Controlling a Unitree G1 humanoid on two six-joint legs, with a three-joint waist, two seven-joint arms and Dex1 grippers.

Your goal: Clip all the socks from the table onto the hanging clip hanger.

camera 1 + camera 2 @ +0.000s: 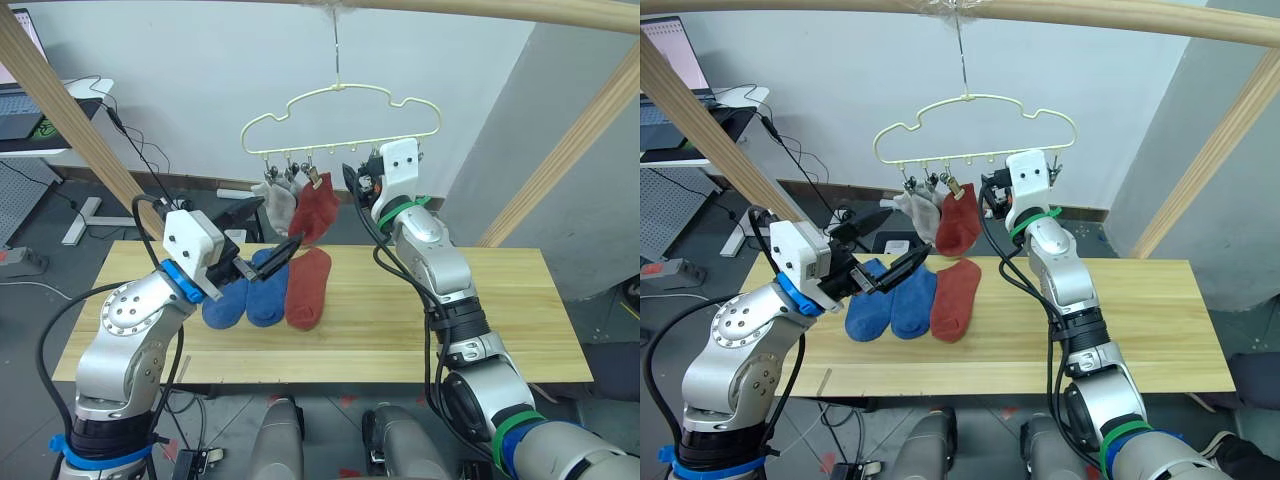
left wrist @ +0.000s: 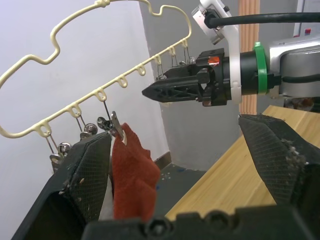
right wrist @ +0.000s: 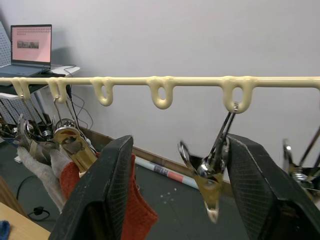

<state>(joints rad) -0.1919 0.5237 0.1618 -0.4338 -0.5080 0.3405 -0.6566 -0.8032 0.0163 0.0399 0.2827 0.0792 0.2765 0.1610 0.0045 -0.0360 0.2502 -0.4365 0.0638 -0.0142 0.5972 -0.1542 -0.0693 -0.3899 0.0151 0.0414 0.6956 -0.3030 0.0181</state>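
Observation:
The cream clip hanger (image 1: 330, 143) hangs from a wooden beam over the table (image 1: 480, 310). Two grey socks (image 1: 278, 203) and one rust-red sock (image 1: 316, 210) are clipped to its left half. On the table lie two blue socks (image 1: 250, 297) and beside them a rust-red sock (image 1: 308, 288). My left gripper (image 1: 268, 232) is open and empty, hovering above the blue socks and level with the hung socks. My right gripper (image 3: 180, 142) is open at the bar, with a free metal clip (image 3: 210, 172) dangling between its fingers.
Slanted wooden frame posts (image 1: 70, 120) stand at both sides of the table. A laptop (image 1: 670, 55) sits on a white desk at the far left, with cables on the floor behind. The right half of the tabletop is bare wood.

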